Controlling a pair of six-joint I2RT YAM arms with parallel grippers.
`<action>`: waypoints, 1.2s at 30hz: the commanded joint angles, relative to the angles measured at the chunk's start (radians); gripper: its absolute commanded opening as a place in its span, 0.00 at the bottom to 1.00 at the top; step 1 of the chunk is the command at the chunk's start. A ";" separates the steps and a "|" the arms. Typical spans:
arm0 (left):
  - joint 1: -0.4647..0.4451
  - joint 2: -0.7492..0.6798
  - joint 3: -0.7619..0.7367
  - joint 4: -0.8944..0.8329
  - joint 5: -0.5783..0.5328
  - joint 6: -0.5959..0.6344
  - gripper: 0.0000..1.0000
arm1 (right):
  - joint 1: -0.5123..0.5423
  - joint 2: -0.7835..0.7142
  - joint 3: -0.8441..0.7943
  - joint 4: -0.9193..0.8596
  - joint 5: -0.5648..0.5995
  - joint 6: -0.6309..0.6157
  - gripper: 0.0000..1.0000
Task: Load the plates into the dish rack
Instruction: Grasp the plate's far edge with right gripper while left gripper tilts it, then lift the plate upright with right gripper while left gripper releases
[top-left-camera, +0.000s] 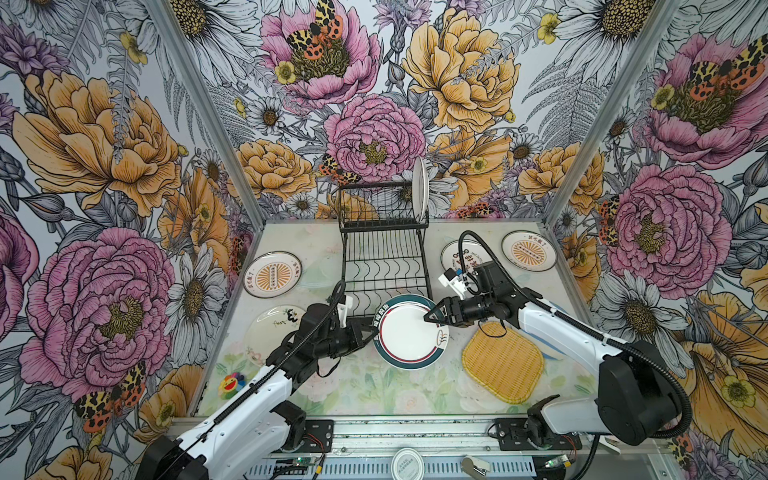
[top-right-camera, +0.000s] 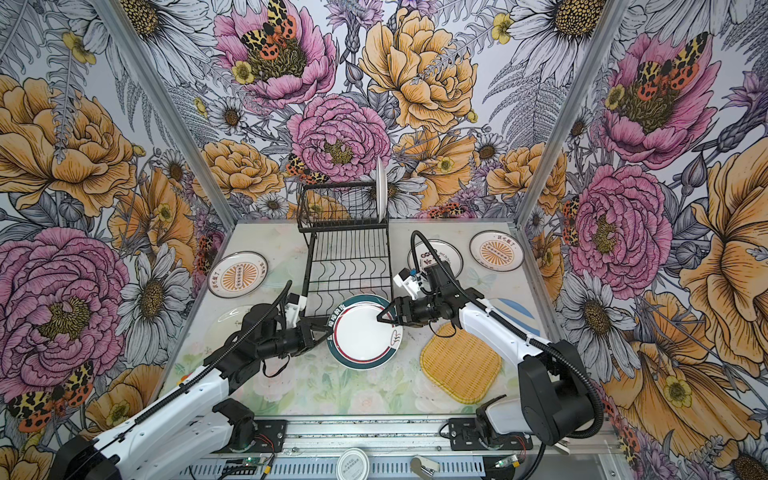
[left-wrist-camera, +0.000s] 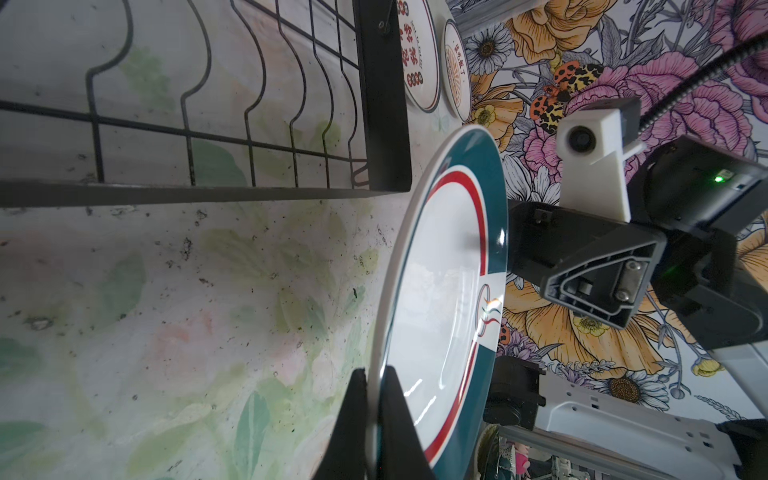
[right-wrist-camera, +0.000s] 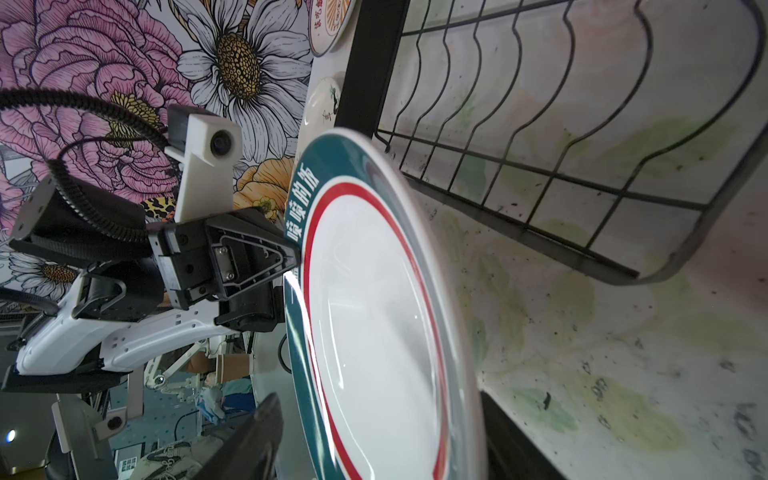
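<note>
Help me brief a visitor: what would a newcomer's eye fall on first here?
First the loud floral walls around the whole cell. Then the teal-rimmed plate at the middle of the table, its rim pinched by the left gripper while the right gripper straddles the opposite edge with jaws apart. Behind it stands the black dish rack, one white plate upright in its upper tier.

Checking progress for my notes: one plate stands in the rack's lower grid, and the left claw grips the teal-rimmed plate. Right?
No: the standing plate sits in the raised upper tier of the dish rack, not the lower grid, as both top views show. The left claw does grip the teal-rimmed plate.
</note>
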 joint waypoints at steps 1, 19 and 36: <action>0.017 0.015 0.059 0.118 0.068 0.029 0.00 | 0.015 0.018 0.031 0.043 -0.041 0.006 0.66; 0.025 0.049 0.071 0.121 0.098 0.047 0.00 | 0.021 0.002 0.051 0.075 -0.052 0.035 0.17; 0.105 -0.030 0.102 -0.069 0.028 0.117 0.82 | 0.036 -0.071 0.114 0.043 0.227 0.096 0.00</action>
